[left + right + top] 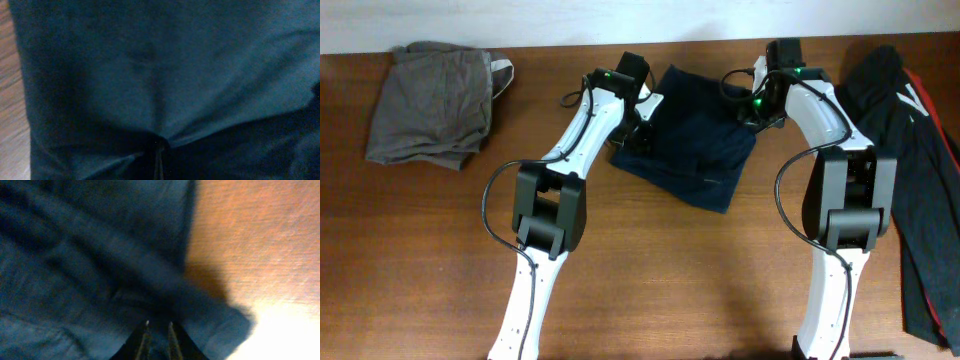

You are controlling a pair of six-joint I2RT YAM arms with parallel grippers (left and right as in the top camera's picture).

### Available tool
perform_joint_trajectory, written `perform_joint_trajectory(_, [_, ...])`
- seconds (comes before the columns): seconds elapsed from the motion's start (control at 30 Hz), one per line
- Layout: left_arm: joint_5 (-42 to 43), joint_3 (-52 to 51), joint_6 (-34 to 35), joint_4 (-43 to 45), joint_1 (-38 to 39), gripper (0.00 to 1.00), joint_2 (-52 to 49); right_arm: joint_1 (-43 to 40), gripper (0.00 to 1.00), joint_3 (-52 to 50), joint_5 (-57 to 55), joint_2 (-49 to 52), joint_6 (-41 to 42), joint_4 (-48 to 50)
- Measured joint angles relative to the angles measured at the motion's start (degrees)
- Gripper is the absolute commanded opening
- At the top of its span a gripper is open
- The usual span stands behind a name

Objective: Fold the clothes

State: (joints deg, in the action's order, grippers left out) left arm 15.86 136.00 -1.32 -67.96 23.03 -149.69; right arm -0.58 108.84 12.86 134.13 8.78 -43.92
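Note:
A dark navy-blue garment (695, 150) lies folded on the wooden table (670, 290) at the back middle. My left gripper (636, 128) is at its left edge. In the left wrist view the navy cloth (165, 75) fills the frame and puckers into the shut jaws (159, 150). My right gripper (760, 112) is at the garment's right edge. In the right wrist view its fingers (158, 326) are nearly together with a fold of the navy cloth (90, 265) between them, next to bare wood (250, 240). No label shows.
A crumpled grey garment (435, 100) lies at the back left. A pile of dark clothing with a red stripe (915, 160) lies along the right edge. Both arm bases stand at the front.

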Motion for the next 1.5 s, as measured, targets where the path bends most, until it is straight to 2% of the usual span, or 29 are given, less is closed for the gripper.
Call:
perform_joint_trajectory(0.2, [-12.5, 3.9, 9.7, -6.5, -0.7, 0.00, 0.0, -0.4, 0.25, 0.0, -2.6, 0.0, 0.0, 5.6])
perform_joint_trajectory(0.27, [-16.6, 6.0, 12.5, -7.8, -1.6, 0.00, 0.0, -0.4, 0.22, 0.3, -3.2, 0.0, -0.1, 5.2])
perform_joint_trajectory(0.37, [-20.0, 8.4, 14.4, -8.0, -2.6, 0.01, 0.2, -0.4, 0.13, 3.5, -1.9, 0.2, -0.3, -0.7])
perform_joint_trajectory(0.43, [-21.5, 9.4, 14.4, -8.0, -3.2, 0.04, 0.6, -0.4, 0.13, 7.0, 1.5, 0.2, -0.5, -5.7])
perform_joint_trajectory(0.5, [-22.1, 10.1, 14.1, -8.1, -3.2, 0.00, 1.2, -0.4, 0.14, 11.5, 7.8, 0.2, -1.7, -11.4])
perform_joint_trajectory(0.63, [-17.0, 10.5, 11.3, -10.7, -3.1, 0.00, 2.3, 0.8, 0.18, 14.7, 14.7, 0.0, -3.7, -14.8])
perform_joint_trajectory(0.83, [-3.3, 10.7, 6.9, -17.1, -1.7, 0.00, 2.6, 3.7, 0.18, 14.7, 20.5, 1.2, -3.0, -7.6])
perform_joint_trajectory(0.97, [2.5, 10.7, 6.0, -20.1, -0.2, 0.00, 2.6, 3.9, 0.18, 14.7, 24.5, 4.4, -1.7, -6.1])
perform_joint_trajectory(1.23, [6.7, 8.4, 5.4, -18.4, 1.0, 0.00, 2.8, 3.9, 0.18, 14.6, 27.9, 11.0, 0.2, -6.4])
perform_joint_trajectory(1.5, [9.6, -3.7, 5.4, -11.3, 0.9, 0.00, 3.2, 3.9, 0.19, 14.6, 28.6, 11.0, 0.5, -5.4])
